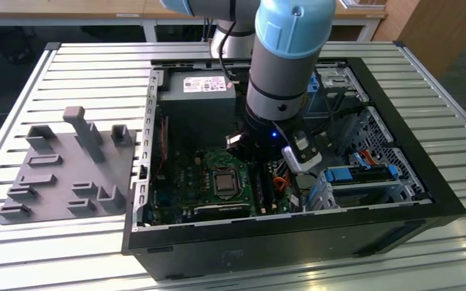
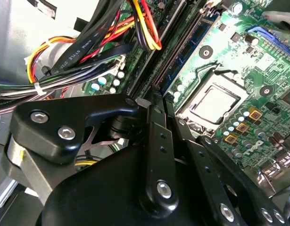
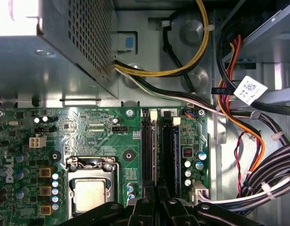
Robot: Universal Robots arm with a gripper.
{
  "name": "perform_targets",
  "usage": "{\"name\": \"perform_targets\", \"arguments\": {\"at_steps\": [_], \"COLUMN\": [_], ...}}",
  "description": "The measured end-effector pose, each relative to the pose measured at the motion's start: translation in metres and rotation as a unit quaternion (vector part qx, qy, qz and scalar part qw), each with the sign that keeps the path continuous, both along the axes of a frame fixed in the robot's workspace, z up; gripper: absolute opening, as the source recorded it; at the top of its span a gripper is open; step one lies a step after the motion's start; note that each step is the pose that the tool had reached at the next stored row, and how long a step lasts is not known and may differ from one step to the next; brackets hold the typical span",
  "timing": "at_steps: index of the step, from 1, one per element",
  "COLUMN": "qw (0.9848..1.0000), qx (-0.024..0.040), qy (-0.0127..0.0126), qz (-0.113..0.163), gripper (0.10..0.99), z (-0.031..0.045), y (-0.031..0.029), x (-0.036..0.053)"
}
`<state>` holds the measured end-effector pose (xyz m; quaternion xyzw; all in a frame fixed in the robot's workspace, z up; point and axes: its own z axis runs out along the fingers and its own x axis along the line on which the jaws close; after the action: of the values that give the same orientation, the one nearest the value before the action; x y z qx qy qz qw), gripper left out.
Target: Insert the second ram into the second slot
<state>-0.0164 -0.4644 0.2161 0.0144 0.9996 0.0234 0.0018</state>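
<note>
First wrist view: tool (image 3: 157, 201) is hanging low over the memory slots (image 3: 159, 150) inside the open case (image 1: 281, 242) on the desk (image 1: 95, 66).
I am taking the dark-blue board for the second ram (image 3: 175, 155). It is standing upright along a slot just beside the tool, on the exterior view's right of the processor socket (image 1: 225, 182). Full seating is looking unconfirmed, and I cannot tell the tool's grip.
</note>
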Motion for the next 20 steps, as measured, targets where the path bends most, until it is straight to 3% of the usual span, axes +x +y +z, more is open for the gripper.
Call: {"name": "perform_targets", "arguments": {"at_steps": [12, 20], "qw": [1.0000, 1.0000], "qx": [-0.0003, -0.0077], "qy": [0.0004, 0.0005], "qz": [0.000, 0.000], "gripper": [0.137, 0.137], "z": [-0.0004, 0.0018], "y": [-0.0017, -0.0018], "x": [0.0001, 0.0001]}}
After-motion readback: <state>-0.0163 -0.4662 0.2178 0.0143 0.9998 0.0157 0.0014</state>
